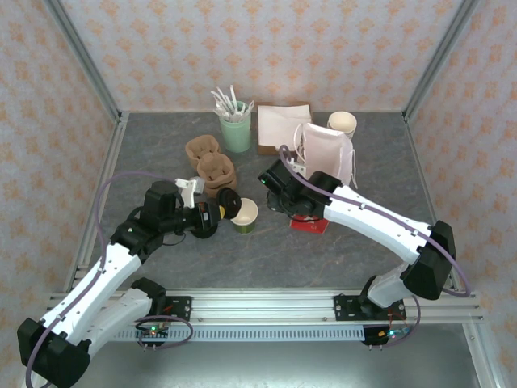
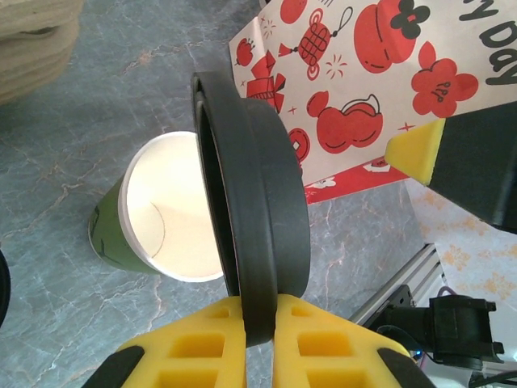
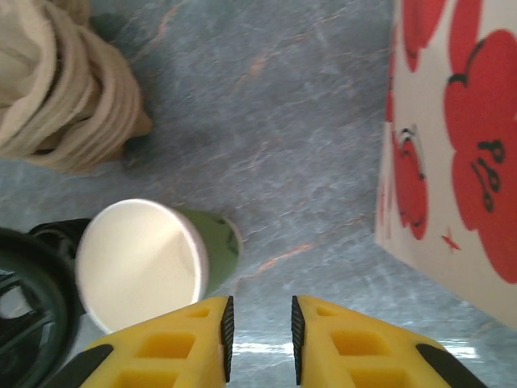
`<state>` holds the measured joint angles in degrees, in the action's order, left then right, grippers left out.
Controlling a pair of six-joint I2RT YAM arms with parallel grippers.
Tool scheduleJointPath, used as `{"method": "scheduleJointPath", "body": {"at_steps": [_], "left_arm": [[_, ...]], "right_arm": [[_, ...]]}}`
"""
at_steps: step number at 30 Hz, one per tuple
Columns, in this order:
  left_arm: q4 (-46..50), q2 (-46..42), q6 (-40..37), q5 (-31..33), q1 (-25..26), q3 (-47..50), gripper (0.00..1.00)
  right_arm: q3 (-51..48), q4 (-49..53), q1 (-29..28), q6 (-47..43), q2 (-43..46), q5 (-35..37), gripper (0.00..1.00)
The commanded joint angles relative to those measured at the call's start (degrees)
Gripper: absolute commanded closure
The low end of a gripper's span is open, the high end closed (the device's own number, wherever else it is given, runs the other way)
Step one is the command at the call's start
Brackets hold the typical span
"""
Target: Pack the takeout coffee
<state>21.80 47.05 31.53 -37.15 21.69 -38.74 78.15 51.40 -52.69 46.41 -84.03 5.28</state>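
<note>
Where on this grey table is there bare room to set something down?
Bare grey table runs along its near edge, fills the rear left corner beside the brown pulp cup carriers, and lies right of the white paper bag. The middle is crowded: the dark olive-green paper cup, the flat black lid pinched by the left gripper, the right gripper.

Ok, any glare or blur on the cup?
Left wrist: the dark olive-green paper cup is washed out inside, the flat round black lid crisp. Right wrist: glare streak on the grey table by the jaws. Top external: even light, soft shadows.
</note>
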Motion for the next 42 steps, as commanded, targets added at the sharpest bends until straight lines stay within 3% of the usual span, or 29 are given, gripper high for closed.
{"method": "scheduleJointPath", "body": {"at_steps": [1,16,33,42], "left_arm": [[-2.72,0.23,0.70,-1.35,-0.56,0.86,0.88],[-4.58,1.56,0.88,-1.76,-0.51,1.83,0.88],[-6.20,1.29,0.81,-1.36,-0.67,3.40,0.88],[-7.96,1.30,1.39,-2.25,-0.95,4.47,0.88]], "right_arm": [[-0.49,7.22,0.73,-0.48,2.13,6.32,0.73],[-1.56,12.29,3.17,-4.06,5.38,10.92,0.73],[-1.93,-4.37,1.68,-3.98,-2.87,-3.39,0.72],[-3.88,-7.77,0.13,-1.06,-5.68,-1.05,0.73]]}}
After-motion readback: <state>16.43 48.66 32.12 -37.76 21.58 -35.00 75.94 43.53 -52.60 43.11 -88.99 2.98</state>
